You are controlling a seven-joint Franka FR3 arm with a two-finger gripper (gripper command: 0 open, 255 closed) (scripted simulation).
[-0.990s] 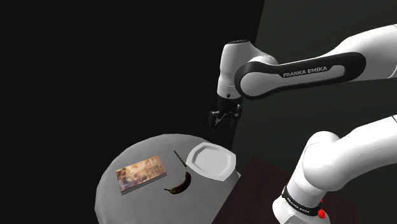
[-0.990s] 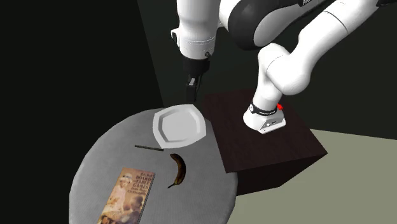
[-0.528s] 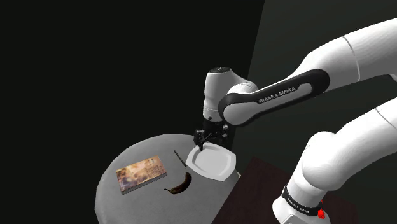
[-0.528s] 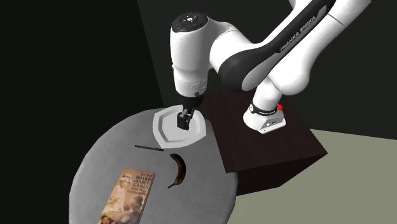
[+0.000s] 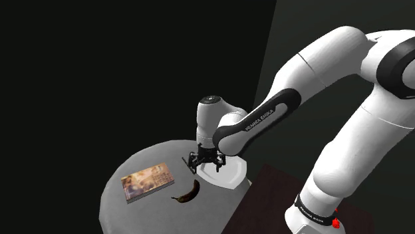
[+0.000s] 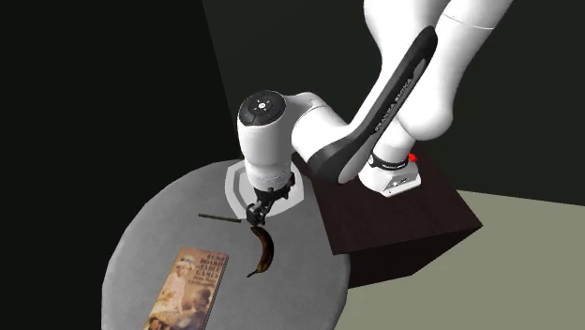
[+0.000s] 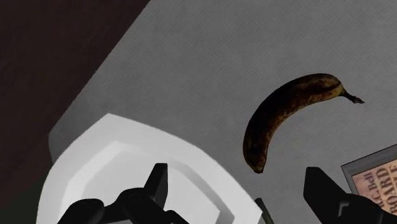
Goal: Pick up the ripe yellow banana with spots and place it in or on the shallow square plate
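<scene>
Nearest me in the second exterior view, at the lower left of the frame, a printed book lies flat on the round grey counter. Just beyond it, near the frame's centre, the banana lies on the bare counter, dark brown and curved, close to the book but not touching it. My hand hangs low just past the banana's far tip, over the near edge of the white plate, which sits at the counter's far rim. A thin dark stick lies left of the hand, between the plate and the book. The wrist view shows the hand released: its black fingers stand wide apart and clasp nothing, with the plate's corner under one finger and the banana ahead of the gap. Farther off, at the right of the frame, the dark stand carries the white arm.
</scene>
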